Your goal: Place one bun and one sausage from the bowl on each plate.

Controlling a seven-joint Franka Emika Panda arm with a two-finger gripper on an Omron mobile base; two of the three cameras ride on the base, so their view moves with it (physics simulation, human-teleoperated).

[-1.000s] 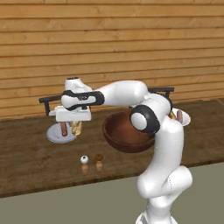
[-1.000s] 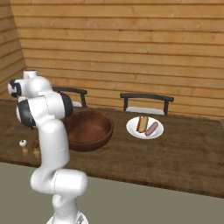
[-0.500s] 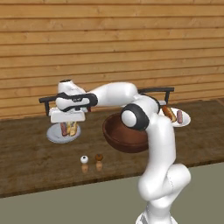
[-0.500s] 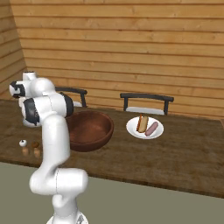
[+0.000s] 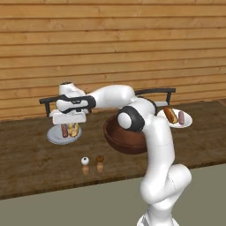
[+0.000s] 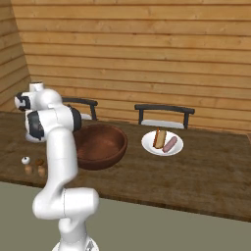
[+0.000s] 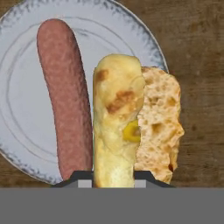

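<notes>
My gripper [image 5: 69, 127] hangs low over the left plate [image 5: 55, 137], shut on a yellowish-tan bun [image 5: 75, 129]. In the hand view the bun [image 7: 116, 118] sits between my fingertips [image 7: 81, 177], over the pale plate [image 7: 22, 109] and right beside a pinkish sausage [image 7: 63, 96] that lies on it. I cannot tell whether the bun touches the plate. The dark wooden bowl [image 5: 126, 137] [image 6: 100, 144] stands mid-table. The right plate [image 5: 187, 121] [image 6: 149, 146] carries an orange bun [image 5: 170, 114] [image 6: 159, 138] and a sausage [image 5: 181, 117] [image 6: 170, 144].
Two small shakers [image 5: 85, 164] [image 5: 100, 162] stand near the table's front edge, in front of the left plate; the right base view shows them [image 6: 25, 164] [image 6: 40, 166] left of the bowl. Two dark chair backs [image 6: 164, 109] rise behind the table against the wooden wall.
The hand has shifted a little left and down over the left plate, still gripping the bun, and the elbow has swung left. The jaws have closed very slightly.
</notes>
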